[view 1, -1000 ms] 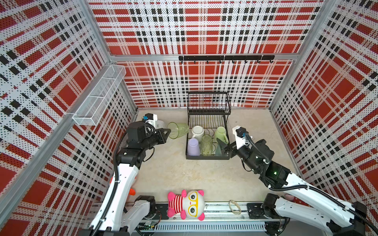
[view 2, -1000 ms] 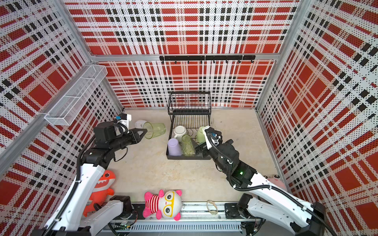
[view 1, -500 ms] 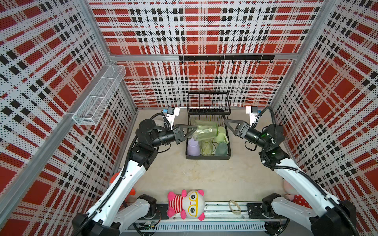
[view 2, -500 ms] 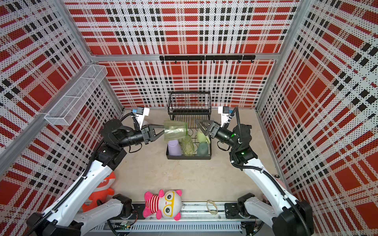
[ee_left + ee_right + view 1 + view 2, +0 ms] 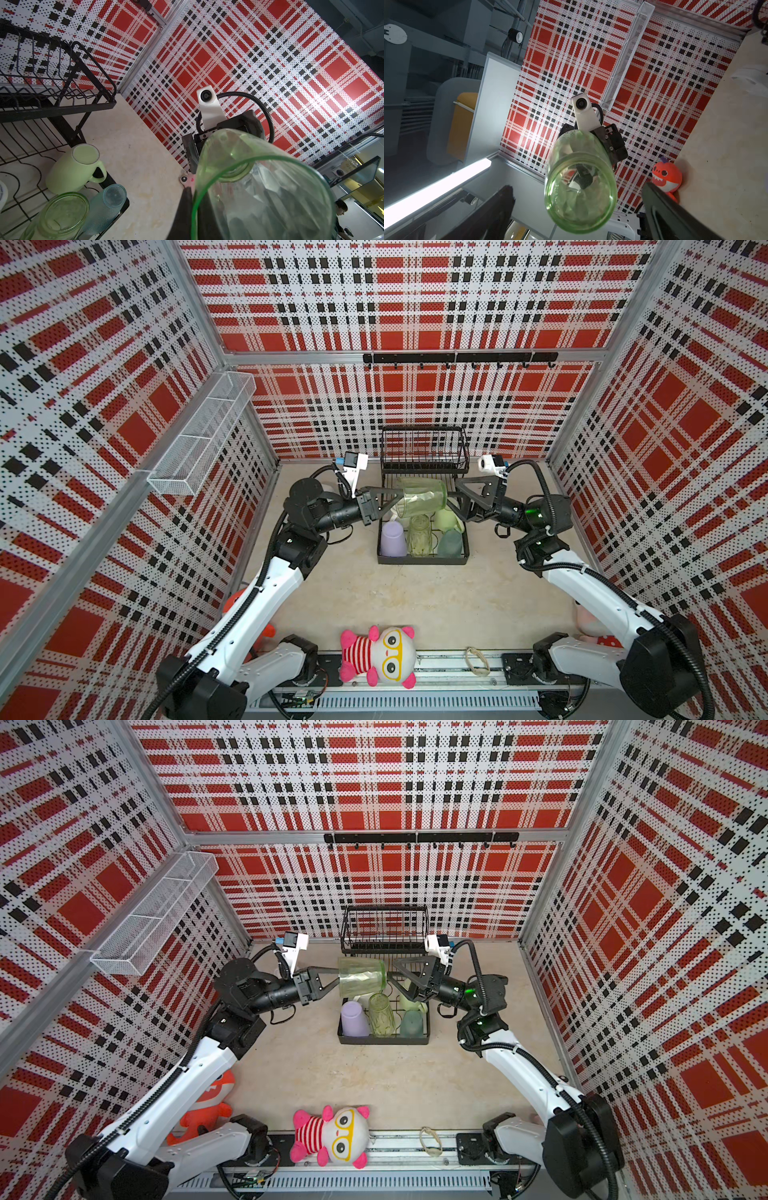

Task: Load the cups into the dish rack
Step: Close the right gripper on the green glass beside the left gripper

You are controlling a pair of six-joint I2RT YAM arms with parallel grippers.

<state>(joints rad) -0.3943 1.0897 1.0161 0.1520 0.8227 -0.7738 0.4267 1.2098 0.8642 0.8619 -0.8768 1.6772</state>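
Note:
My left gripper (image 5: 398, 500) (image 5: 338, 980) is shut on the rim of a clear green ribbed tumbler (image 5: 422, 497) (image 5: 361, 977), held on its side above the dish rack (image 5: 419, 562) (image 5: 384, 1042). The left wrist view shows the pinch on that rim (image 5: 192, 207). My right gripper (image 5: 457, 498) (image 5: 392, 979) faces it, open, its fingers (image 5: 496, 209) either side of the tumbler's base (image 5: 581, 187) without touching. On the lower tier stand a lavender tumbler (image 5: 393, 538), another green tumbler (image 5: 419, 535), a teal cup (image 5: 450, 542) and a pale green mug (image 5: 446, 518).
The rack's raised upper basket (image 5: 424, 448) stands just behind the held tumbler. A white mesh shelf (image 5: 203, 435) hangs on the left wall, a hook rail (image 5: 457, 358) on the back wall. A pink plush doll (image 5: 378, 655), an orange shark plush (image 5: 208, 1102) and a rubber band (image 5: 476, 659) lie near the front.
My left gripper lifted the green tumbler from the table left of the rack and carried it over the rack. My right arm rose from the rack's front right corner and turned to face it.

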